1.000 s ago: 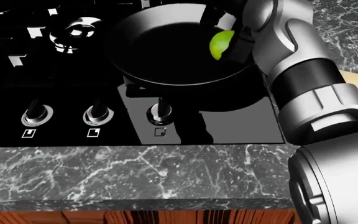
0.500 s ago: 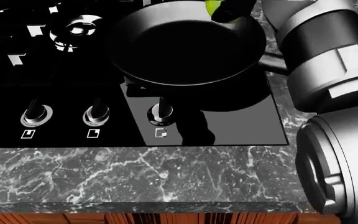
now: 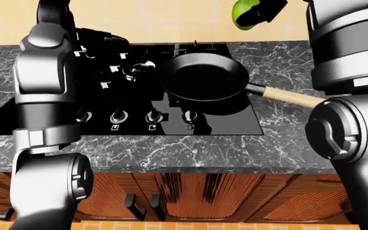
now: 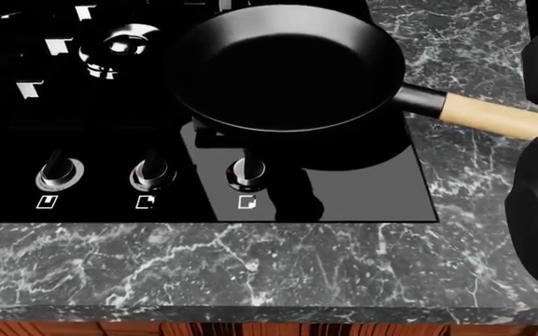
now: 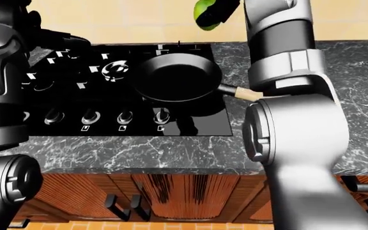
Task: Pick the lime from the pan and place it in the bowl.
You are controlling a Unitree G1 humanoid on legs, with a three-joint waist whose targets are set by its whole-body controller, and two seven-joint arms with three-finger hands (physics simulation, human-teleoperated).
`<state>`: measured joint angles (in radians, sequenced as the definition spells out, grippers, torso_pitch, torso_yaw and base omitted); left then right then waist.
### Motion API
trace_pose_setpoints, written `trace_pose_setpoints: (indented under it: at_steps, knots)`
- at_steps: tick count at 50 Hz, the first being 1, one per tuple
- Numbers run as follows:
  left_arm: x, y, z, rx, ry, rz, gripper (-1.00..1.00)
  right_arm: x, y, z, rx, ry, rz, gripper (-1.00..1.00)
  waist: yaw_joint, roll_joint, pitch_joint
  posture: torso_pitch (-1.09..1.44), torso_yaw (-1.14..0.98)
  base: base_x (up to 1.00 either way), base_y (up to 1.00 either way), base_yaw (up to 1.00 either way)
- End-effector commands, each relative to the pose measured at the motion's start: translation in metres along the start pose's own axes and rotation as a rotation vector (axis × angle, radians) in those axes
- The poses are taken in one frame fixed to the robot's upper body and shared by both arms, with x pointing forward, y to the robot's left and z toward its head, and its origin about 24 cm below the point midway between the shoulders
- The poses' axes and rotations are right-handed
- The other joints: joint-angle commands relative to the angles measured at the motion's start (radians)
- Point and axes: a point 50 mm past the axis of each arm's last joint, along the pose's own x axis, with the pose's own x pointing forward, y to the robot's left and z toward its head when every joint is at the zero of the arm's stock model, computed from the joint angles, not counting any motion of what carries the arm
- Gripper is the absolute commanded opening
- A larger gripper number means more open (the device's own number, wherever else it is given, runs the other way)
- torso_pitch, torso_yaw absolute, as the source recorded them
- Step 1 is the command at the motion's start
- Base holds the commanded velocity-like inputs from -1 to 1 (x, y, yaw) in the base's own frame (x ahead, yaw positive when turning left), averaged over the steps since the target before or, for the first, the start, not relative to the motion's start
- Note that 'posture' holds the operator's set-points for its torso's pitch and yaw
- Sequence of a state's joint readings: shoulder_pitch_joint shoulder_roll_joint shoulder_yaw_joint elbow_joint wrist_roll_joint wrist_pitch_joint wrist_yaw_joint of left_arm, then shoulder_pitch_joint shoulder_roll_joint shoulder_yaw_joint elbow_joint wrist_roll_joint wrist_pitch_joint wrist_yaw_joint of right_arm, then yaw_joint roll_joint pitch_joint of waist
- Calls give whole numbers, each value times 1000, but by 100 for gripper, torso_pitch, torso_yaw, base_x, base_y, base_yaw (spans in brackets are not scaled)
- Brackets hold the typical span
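The frying pan (image 4: 283, 66) is matt black with a pale, smooth wooden handle (image 4: 489, 115), and it sits on a glossy black glass cooktop (image 4: 362, 189) with shiny metal knobs (image 4: 247, 173). The countertop (image 4: 250, 262) is polished dark marble veined white, above reddish grained wood cabinets (image 3: 203, 196).

The right hand (image 3: 264, 10) and lime (image 3: 242, 15) are cropped at top (left-eye view).

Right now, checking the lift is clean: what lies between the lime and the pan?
Nothing. In the left-eye view the lime, gripped by the right hand, hangs above the pan with only wall and stovetop behind.
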<state>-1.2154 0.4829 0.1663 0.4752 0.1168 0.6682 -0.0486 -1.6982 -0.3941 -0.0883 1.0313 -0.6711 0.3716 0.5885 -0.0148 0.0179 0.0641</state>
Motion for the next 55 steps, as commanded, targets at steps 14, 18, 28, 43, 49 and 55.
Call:
trace_pose_setpoints:
  at_steps: [14,18,28,43,49,55]
  knots:
    - [-8,8,24,-7,-110,32,100,-12,-14,10,21,-88,-53,-100,1,4,-35,0,0,0,0,0]
    - [-9,8,26,-8,-113,30,100,-12,-13,8,13,-75,-57,-100,8,-8,-55,0,0,0,19,0]
    - [-9,8,28,-9,-115,29,100,-13,-13,9,13,-77,-45,-100,0,66,-57,0,0,0,11,0]
    - [-7,4,31,-6,-120,24,100,-12,-11,8,7,-73,-33,-100,22,-28,-20,0,0,0,5,0]
    - [-8,3,32,-7,-122,22,100,-13,-12,7,6,-72,-30,-100,22,-19,-70,0,0,0,10,0]
    - [-9,4,33,-8,-123,25,100,-13,-12,8,5,-73,-29,-100,8,59,-58,0,0,0,15,0]
